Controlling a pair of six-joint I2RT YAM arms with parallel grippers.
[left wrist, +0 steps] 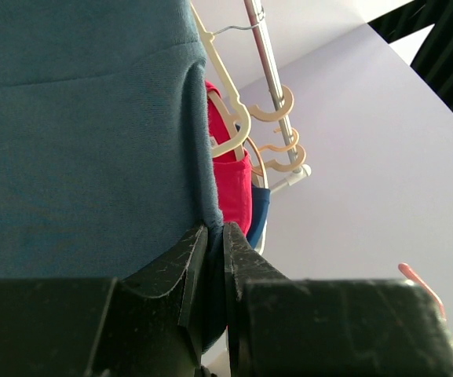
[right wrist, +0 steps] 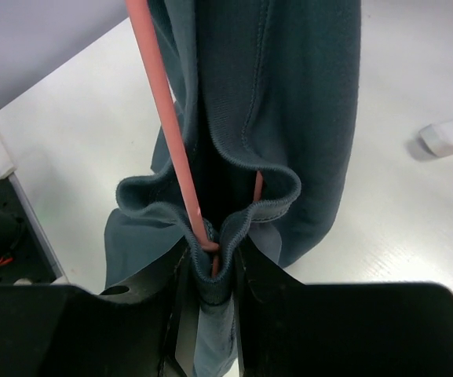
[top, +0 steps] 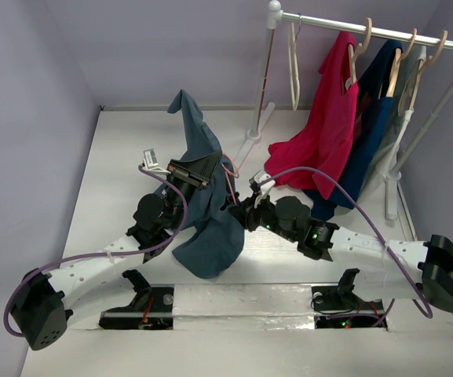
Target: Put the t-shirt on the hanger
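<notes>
Top external view shows a white table (top: pixel 116 157) with pale purple walls (top: pixel 30 94) around it. A rack (top: pixel 352 27) at the back right holds a red shirt (top: pixel 324 133) and a navy shirt (top: pixel 371 118). The t-shirt (top: pixel 202 196) is bunched up over the middle of the table. The left gripper (left wrist: pixel 214 251) pinches its edge. The right gripper (right wrist: pixel 214 263) pinches its cloth with the pink hanger (right wrist: pixel 167 118).

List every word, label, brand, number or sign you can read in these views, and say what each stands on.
None can be read.
The t-shirt and the hanger show no print in any view.
The small white block at the left wrist is too small to tell whether it carries any text.
</notes>
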